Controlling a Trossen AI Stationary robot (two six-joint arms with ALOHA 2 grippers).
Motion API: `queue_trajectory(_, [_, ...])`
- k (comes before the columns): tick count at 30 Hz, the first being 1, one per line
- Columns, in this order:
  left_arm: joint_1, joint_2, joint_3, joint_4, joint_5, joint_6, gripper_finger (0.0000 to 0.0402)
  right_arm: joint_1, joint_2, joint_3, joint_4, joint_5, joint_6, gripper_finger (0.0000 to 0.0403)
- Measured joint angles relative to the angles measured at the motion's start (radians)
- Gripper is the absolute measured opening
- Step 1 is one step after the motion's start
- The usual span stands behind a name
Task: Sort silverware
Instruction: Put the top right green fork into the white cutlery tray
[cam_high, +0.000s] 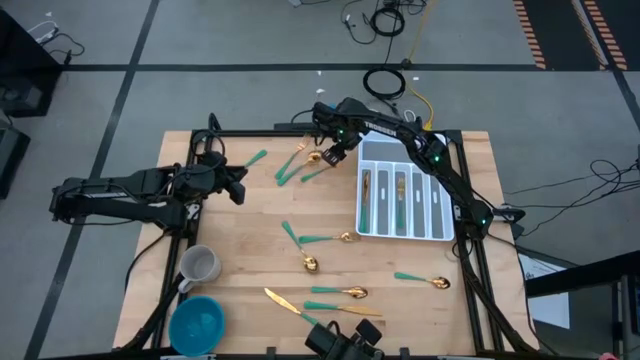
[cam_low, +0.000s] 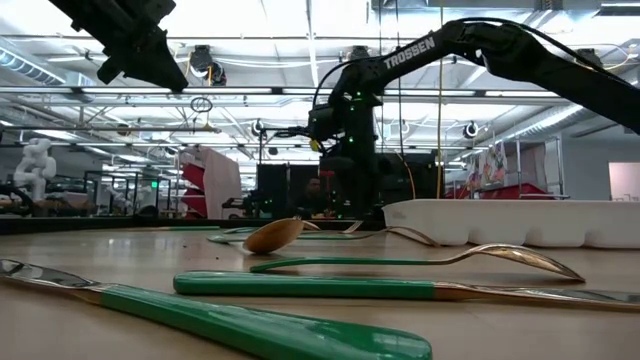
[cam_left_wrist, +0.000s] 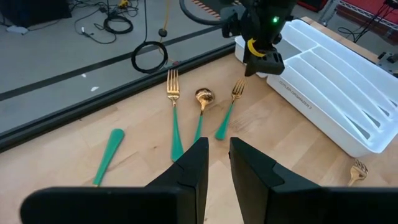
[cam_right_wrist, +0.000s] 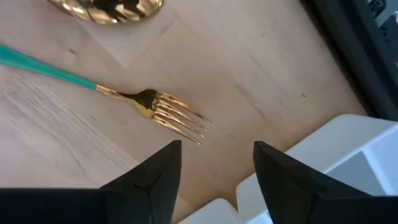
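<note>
Left gripper (cam_high: 238, 187) hovers over the table's left side, fingers a narrow gap apart, empty. Right gripper (cam_right_wrist: 214, 163) open, empty, just above a fork (cam_right_wrist: 152, 107) beside the white tray (cam_high: 440, 205). More silverware (cam_high: 322, 240) scattered mid-table; some already in tray slots.

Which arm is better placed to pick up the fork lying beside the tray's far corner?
The right. Its gripper hangs open just above that fork, next to the white tray. The left gripper waits farther off, over the table's left side.
</note>
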Motion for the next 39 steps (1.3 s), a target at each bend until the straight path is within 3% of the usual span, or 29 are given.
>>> queue_trajectory(7, [0.0,0.0,0.0,0.0,0.0,0.0,0.0073,0.007,0.0,-0.048,0.067,-0.012,-0.001,0.0192])
queue_trajectory(15, [0.0,0.0,0.0,0.0,-0.001,0.001,0.0073,0.007,0.0,-0.095,0.094,-0.106,-0.019,0.0164])
queue_trajectory(18, [0.0,0.0,0.0,-0.001,-0.001,0.005,0.0073,0.009,0.0,-0.095,0.099,-0.074,-0.015,0.0124])
queue_trajectory(22, [0.0,0.0,0.0,-0.001,-0.001,0.008,0.0073,0.009,0.0,-0.095,0.106,-0.06,-0.041,0.0031])
queue_trajectory(24, [0.0,0.0,0.0,-0.001,-0.001,0.008,0.0073,0.01,0.0,-0.095,0.107,-0.059,-0.063,0.001])
queue_trajectory(32, [0.0,0.0,0.0,-0.002,-0.002,0.008,0.0073,0.013,0.0,-0.086,0.068,-0.051,-0.094,0.0001])
queue_trajectory(39, [0.0,0.0,0.0,-0.009,-0.002,0.008,0.0073,0.025,0.0,-0.001,-0.042,-0.047,-0.177,0.0])
